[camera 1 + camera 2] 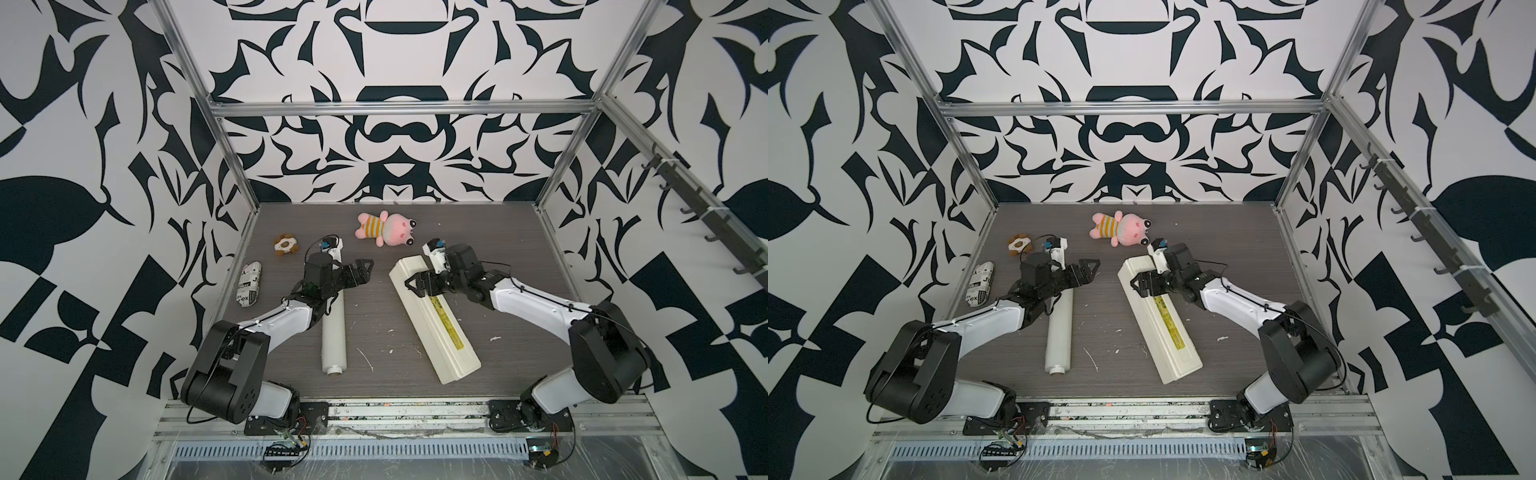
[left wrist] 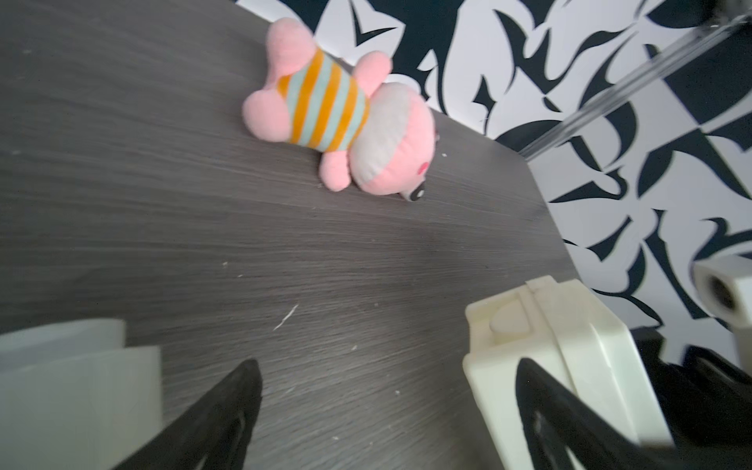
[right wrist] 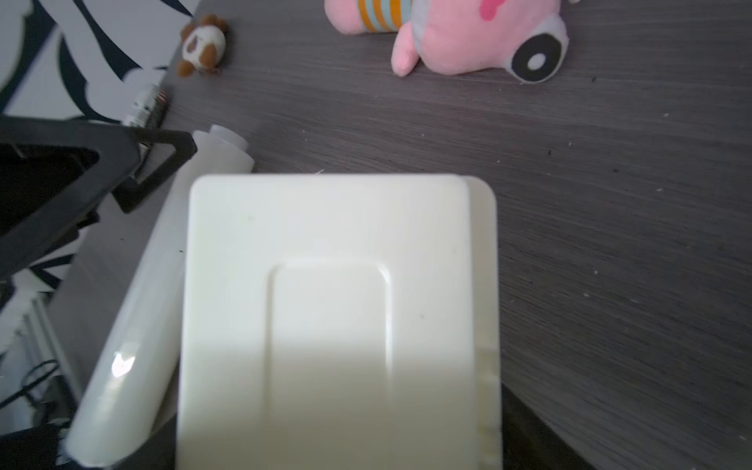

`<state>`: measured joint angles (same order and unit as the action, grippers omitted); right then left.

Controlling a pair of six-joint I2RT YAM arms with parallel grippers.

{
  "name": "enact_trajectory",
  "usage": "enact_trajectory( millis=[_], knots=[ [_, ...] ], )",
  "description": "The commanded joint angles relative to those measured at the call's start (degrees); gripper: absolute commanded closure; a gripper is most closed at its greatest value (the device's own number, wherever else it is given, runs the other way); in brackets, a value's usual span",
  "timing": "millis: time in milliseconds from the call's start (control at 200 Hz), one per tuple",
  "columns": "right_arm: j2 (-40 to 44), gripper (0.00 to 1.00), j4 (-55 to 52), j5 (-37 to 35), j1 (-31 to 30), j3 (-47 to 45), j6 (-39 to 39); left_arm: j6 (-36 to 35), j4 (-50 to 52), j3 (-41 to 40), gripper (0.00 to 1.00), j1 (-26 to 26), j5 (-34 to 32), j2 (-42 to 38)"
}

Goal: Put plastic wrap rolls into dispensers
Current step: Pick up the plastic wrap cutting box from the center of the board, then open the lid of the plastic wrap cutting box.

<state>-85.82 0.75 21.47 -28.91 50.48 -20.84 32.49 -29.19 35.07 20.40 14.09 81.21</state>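
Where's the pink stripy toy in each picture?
Top view: pink toy near the back wall.
Top view: pink toy near the back wall too.
Left wrist: pink toy beyond the dispenser.
Right wrist: pink toy beyond the dispenser.
Shared landmark: the cream dispenser, nearer than the toy.

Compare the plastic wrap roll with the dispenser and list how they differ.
Shape: the plastic wrap roll is a round, glossy cylinder; the dispenser is a flat-sided box. Marking: the roll is plain white, the dispenser cream with a yellow label strip. Pose: the roll points almost straight back, the dispenser lies on a diagonal. Both are long, pale and apart; the roll lies flat on the table, the dispenser's back end is held tilted up by the right gripper.
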Motion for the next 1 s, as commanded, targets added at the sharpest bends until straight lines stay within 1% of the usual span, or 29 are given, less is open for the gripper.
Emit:
enact_trajectory(
  millis=[0,55,115,210,330,430,470,550,625,670,810,995],
  knots=[
    [3.4,0.20,12.9,13.8,3.2,-1.8,-1.1,-1.3,-9.0,-0.2,0.01,0.4,13.0,-0.6],
    [4.1,0.20,13.7,16.9,4.2,-2.0,-1.3,-0.9,-10.1,0.9,0.01,1.3,16.8,-0.2],
    [4.6,0.20,15.8,20.0,5.4,-2.3,-2.7,-1.6,-8.9,2.7,0.00,2.9,18.4,0.6],
    [5.0,0.19,19.9,23.0,7.0,-2.9,-6.1,-3.6,-5.1,5.2,0.04,5.6,17.3,2.3],
    [4.7,0.19,24.8,25.6,7.8,-3.1,-10.5,-1.4,-10.3,4.7,0.04,7.6,16.4,4.5],
    [3.9,0.20,24.9,28.4,7.8,-1.8,-11.6,1.4,-15.2,4.5,0.03,7.7,15.7,6.1],
    [3.7,0.20,24.9,28.6,7.7,-1.8,-11.6,1.8,-15.5,4.8,0.04,7.8,15.4,6.6],
    [3.6,0.20,25.0,28.6,7.7,-2.0,-11.4,1.6,-14.3,5.9,0.08,7.7,15.2,7.8],
    [3.0,0.20,25.1,29.1,7.5,-1.7,-11.6,1.6,-14.4,6.1,0.09,7.8,14.8,8.8],
    [2.8,0.20,25.0,29.4,7.3,-1.7,-11.4,2.5,-16.6,5.9,0.09,7.8,15.3,9.6],
    [1.3,0.20,25.9,30.4,6.6,-1.3,-11.9,7.8,-24.6,6.7,0.05,8.3,21.9,13.6],
    [-0.3,0.21,36.6,36.7,6.5,-1.7,-19.3,17.0,-37.8,6.1,0.00,8.3,26.6,16.9]
  ],
)
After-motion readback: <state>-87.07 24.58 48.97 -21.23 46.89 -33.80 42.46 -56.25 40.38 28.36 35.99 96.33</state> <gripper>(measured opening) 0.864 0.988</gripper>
